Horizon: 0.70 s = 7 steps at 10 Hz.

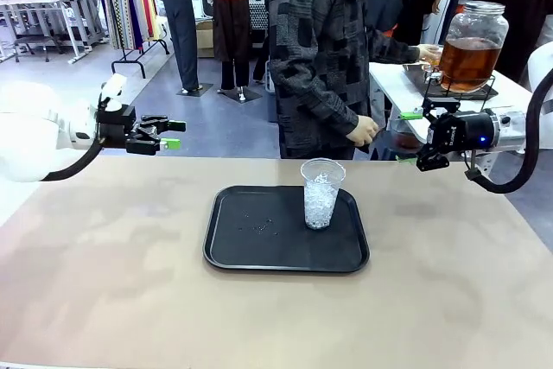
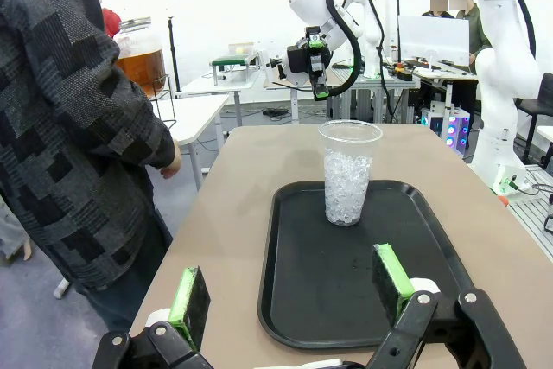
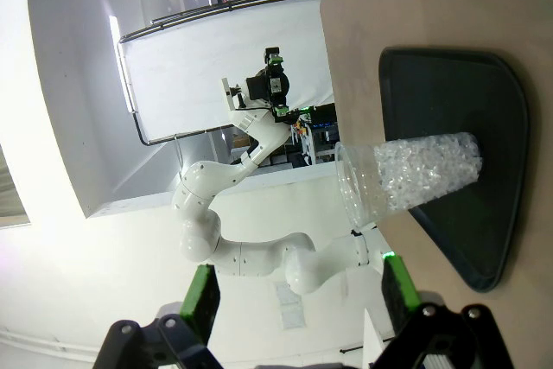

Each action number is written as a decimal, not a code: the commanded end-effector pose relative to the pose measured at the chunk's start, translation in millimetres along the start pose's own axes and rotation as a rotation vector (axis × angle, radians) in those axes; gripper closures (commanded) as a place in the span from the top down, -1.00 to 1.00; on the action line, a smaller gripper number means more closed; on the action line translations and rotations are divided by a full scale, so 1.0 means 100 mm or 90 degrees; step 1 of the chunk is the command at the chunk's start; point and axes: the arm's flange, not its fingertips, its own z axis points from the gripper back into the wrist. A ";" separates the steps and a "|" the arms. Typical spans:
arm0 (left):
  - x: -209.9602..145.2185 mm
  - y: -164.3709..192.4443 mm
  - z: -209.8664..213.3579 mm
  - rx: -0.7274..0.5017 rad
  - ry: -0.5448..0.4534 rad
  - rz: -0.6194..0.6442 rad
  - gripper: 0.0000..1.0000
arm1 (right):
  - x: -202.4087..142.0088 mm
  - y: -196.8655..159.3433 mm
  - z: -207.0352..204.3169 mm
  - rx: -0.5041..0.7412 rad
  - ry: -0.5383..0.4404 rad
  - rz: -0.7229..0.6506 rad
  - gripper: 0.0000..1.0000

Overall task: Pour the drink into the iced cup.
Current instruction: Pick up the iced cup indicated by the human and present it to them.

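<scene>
In the front view the cup [image 1: 322, 196], packed with ice, stands upright on the tray [image 1: 251, 244], toward the tray's 2 o'clock corner, in the middle of the desk [image 1: 121, 283]. The left jaws hang over the desk's far left edge, at 10 o'clock from the cup and well apart from it. Their green pads [image 1: 172, 143] are spread, with nothing between them. The right jaws hang at 2 o'clock from the cup, also well apart from it, spread and empty. The drink [image 1: 469, 60], amber in a clear jar [image 1: 480, 15] with a metal lid, stands on a side desk [image 1: 393, 84] at 1 o'clock from the right jaws, near them but not touching. A person [image 1: 320, 49] stands at 12 o'clock from the cup, one hand [image 1: 364, 131] hanging down.

In the left wrist view the spread pads [image 2: 188, 295] rise from the bottom edge with nothing in their gap. The cup [image 2: 347, 174] stands at 12 o'clock from them, farther along the tray [image 2: 302, 300], apart from both pads. The drink [image 2: 141, 66] shows at 10 o'clock, past the person's sleeve [image 2: 69, 127].

The right wrist view is rolled, so the desk [image 3: 363, 32] runs up the right side. The pads [image 3: 200, 300] are spread and hold nothing. The cup [image 3: 406, 174] lies sideways across the picture at 1 o'clock from them, its base on the tray [image 3: 458, 84], well apart from the jaws.
</scene>
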 end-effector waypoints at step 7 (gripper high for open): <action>0.01 0.00 0.00 0.001 0.000 -0.001 1.00 | 0.00 0.01 0.00 -0.001 -0.001 0.004 1.00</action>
